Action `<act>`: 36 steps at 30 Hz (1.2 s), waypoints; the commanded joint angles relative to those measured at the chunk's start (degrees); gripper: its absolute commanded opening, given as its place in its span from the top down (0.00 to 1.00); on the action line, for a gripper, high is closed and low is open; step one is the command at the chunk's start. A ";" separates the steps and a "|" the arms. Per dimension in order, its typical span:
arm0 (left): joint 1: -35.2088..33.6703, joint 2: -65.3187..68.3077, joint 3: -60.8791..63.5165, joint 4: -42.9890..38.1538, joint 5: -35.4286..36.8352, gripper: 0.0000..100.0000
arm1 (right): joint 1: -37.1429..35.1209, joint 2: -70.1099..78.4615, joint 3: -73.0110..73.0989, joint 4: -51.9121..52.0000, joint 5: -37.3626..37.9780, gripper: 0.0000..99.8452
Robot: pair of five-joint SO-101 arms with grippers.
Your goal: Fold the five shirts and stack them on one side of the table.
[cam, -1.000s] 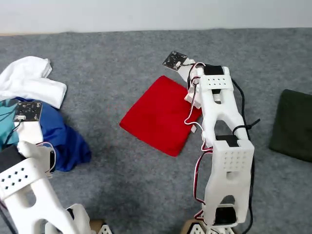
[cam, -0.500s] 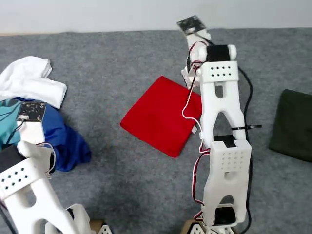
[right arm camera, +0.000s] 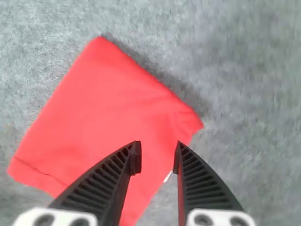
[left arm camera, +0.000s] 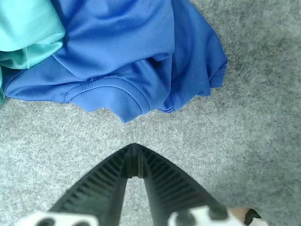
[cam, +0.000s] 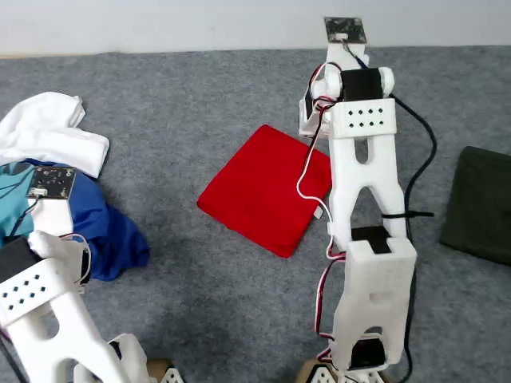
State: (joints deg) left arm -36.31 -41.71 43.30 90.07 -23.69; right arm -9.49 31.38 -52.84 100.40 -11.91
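Both empty: left jaws together, right jaws ajar.

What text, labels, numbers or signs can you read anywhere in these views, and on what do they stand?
No text can be read.
The red shirt, blue shirt, teal shirt, white shirt and dark shirt are plain cloth with no print showing.
The circuit boards at the arms' wrists: any markings are too small to read.
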 commanded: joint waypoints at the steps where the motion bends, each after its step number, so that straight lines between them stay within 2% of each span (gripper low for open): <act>1: 0.26 -1.32 -3.30 -0.26 -0.62 1.00 | 0.31 -7.60 6.07 2.42 -6.51 0.88; 7: 0.18 -1.32 -2.95 -0.26 -0.44 1.00 | -1.36 -12.79 21.36 2.07 -10.55 0.87; 13: 0.18 -1.32 -2.95 -0.53 -0.44 1.00 | -2.42 -6.20 23.91 -1.45 -11.87 0.87; 19: 0.18 -1.32 -2.95 -0.53 -0.62 1.00 | -3.65 3.12 23.65 -5.85 -13.27 0.71; 21: 0.18 -1.32 -2.95 -0.53 -0.62 1.00 | -4.53 4.70 23.65 -7.08 -14.33 0.69; 36: 0.18 -1.32 -2.86 -0.53 -0.62 1.00 | -6.55 13.58 23.65 -16.57 -15.12 0.75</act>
State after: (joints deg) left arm -36.31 -41.71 43.30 90.07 -23.96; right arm -15.74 44.48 -28.75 85.45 -26.51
